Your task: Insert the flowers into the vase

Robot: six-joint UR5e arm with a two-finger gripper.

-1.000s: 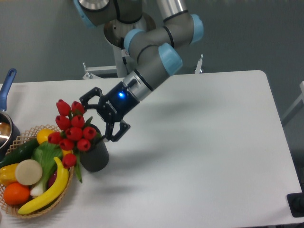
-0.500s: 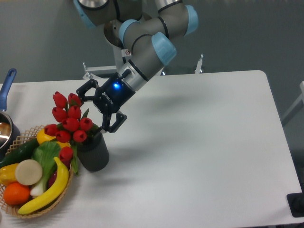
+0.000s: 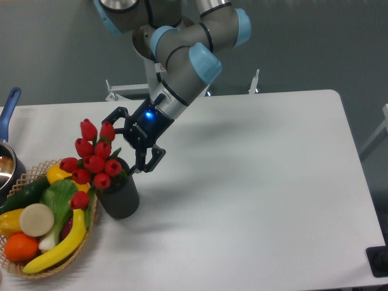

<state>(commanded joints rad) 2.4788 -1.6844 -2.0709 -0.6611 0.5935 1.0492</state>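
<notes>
The flowers (image 3: 93, 161), a bunch of red tulips with green leaves, stand with their stems in the vase (image 3: 121, 197), a short dark grey cylinder near the table's left side. The bunch leans left, so its heads hang over the basket. My gripper (image 3: 125, 148) sits just above and to the right of the vase mouth, tilted down towards the left. It is open, its jaws spread wide. The upper finger lies close beside the top tulips and the lower finger sits by the vase rim. I cannot tell whether either finger touches the bunch.
A woven basket (image 3: 24, 179) of fruit and vegetables, with a banana (image 3: 63, 242) at its front, touches the vase on the left. A metal pot with a blue handle (image 3: 8, 104) stands at the far left edge. The white table (image 3: 254, 182) stretches to the right.
My gripper moved up and left, then slightly back right and down. The tulip bunch swayed with it and now stands a little more to the right, stems still in the vase.
</notes>
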